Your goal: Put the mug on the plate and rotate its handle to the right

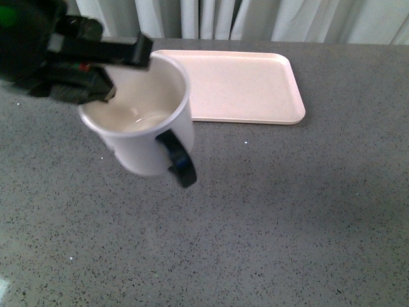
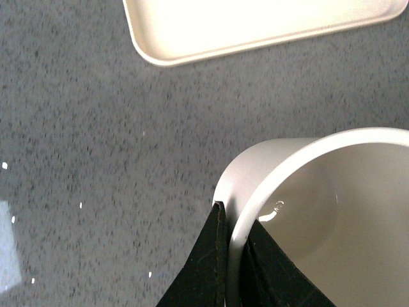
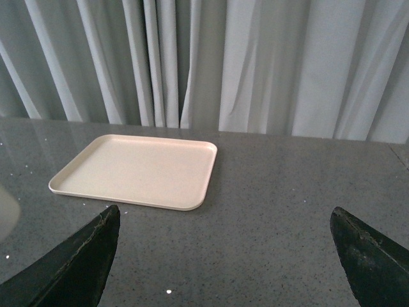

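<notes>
The white mug (image 1: pixel 144 121) hangs tilted above the grey table, close to the camera at left. Its black handle (image 1: pixel 179 160) points down and toward me. No smiley face shows. My left gripper (image 1: pixel 124 70) is shut on the mug's far rim, one finger inside and one outside; the wrist view shows the rim (image 2: pixel 239 211) pinched between the black fingers (image 2: pixel 211 262). The pale pink plate (image 1: pixel 255 86) lies flat behind and to the right of the mug, empty. It also shows in the left wrist view (image 2: pixel 192 32) and right wrist view (image 3: pixel 140 169). My right gripper (image 3: pixel 223 256) is open and empty above the table.
The grey speckled table (image 1: pixel 287 217) extends in front and to the right. Pale curtains (image 3: pixel 255 64) hang behind the table's far edge.
</notes>
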